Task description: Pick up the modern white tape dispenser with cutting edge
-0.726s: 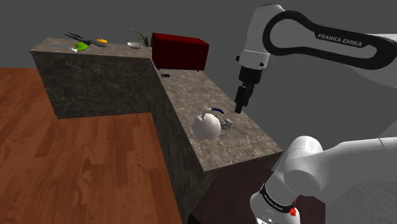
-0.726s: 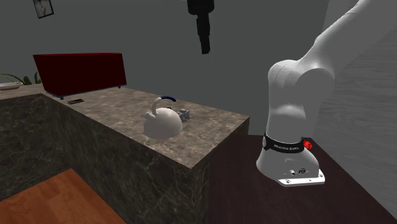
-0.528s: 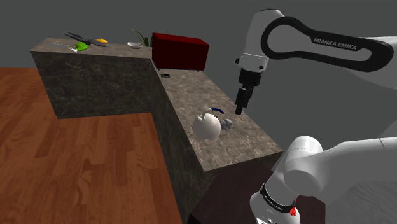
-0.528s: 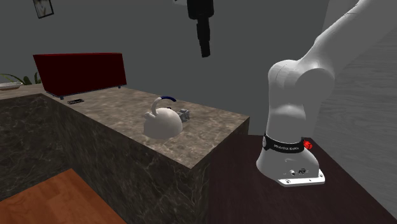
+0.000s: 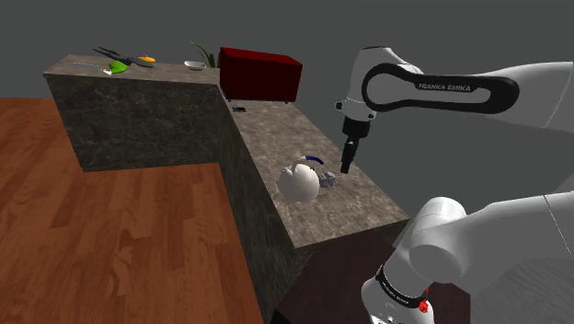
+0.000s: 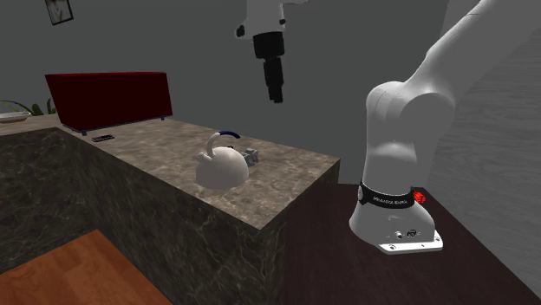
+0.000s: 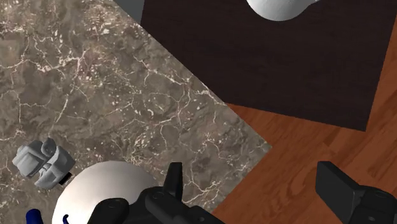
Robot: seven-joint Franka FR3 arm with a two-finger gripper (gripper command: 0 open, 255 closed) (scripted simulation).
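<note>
Its fingers spread wide, the gripper (image 5: 346, 167) is dropping lower over the table (image 5: 267, 129), closing on the small grey-white tape dispenser (image 5: 328, 179) sitting just beside the white kettle (image 5: 299, 182), not yet grasped.

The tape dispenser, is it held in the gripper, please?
No, the tape dispenser lies on the counter by the kettle, outside the open gripper.

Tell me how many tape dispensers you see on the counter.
1: the pale grey tape dispenser beside the white kettle on the marble counter. The kettle may hide another.
</note>
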